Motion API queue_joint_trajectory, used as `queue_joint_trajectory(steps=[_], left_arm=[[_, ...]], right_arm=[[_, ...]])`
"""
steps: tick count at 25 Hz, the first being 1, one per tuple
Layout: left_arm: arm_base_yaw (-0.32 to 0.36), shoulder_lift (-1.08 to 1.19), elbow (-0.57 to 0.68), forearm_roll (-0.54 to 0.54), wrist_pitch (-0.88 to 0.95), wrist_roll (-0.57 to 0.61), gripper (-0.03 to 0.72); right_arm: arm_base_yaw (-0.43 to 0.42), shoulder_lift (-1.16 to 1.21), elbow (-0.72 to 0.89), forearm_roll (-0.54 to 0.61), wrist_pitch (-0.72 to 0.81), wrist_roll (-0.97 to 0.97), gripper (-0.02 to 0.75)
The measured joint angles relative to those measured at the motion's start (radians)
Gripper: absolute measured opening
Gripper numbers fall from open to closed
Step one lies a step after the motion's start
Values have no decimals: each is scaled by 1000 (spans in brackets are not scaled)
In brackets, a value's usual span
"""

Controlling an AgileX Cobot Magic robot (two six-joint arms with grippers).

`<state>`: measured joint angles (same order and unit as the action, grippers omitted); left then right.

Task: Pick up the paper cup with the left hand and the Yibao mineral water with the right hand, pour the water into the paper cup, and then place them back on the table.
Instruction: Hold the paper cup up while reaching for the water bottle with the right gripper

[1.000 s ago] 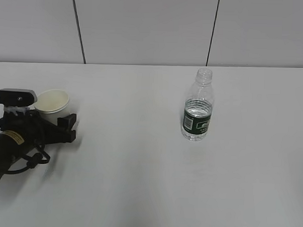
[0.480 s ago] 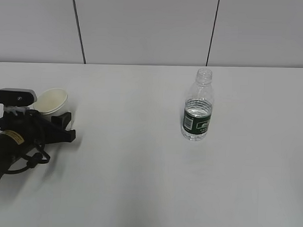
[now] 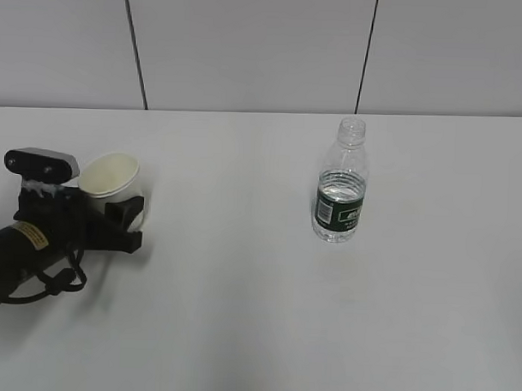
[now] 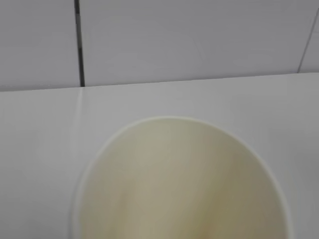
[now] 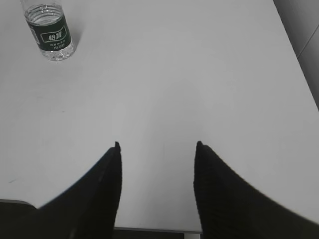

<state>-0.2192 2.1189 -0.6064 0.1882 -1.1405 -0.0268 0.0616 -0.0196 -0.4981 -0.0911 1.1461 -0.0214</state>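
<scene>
Paper cup first: we see it at the far left of the table, well apart from the Yibao mineral water, sitting between the fingers of the left hand with its mouth tipped a little up and toward the back wall. We judge the black gripper to be clamped on the cup's lower wall — the near finger crosses the cup's side — though whether the base touches the table we cannot tell. In the left wrist view the cup's cream interior fills the lower frame, blurred, and the fingers themselves are cut off, so the grip cannot be confirmed from there.

Outward from the cup, the bottle stands upright, capless, its long axis vertical, green label band facing us, water level sitting just above the label. It is untouched.

The coming move, as we read it, turns on the left hand, lifting the cup; the right hand is still: its two dark fingers stand apart with nothing between them, over bare tabletop. From that gripper the bottle lies ahead and well off to the left — so its later reach must swing leftward and forward. The right arm does not show in the exterior view at all; only its fingers appear in its own wrist view.
</scene>
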Motion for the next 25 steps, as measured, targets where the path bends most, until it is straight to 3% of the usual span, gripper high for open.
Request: queue_joint_trajectory(steps=[6,18,25], left_arm=[[0,-107,0,26,33,0,432],[0,-344,1,70,257,-8,439],[0,-433,2,135,390,-147,439]], right_arm=[[0,0,0,0,0,0,385],[0,0,0,0,0,0,385],[0,0,0,0,0,0,385]])
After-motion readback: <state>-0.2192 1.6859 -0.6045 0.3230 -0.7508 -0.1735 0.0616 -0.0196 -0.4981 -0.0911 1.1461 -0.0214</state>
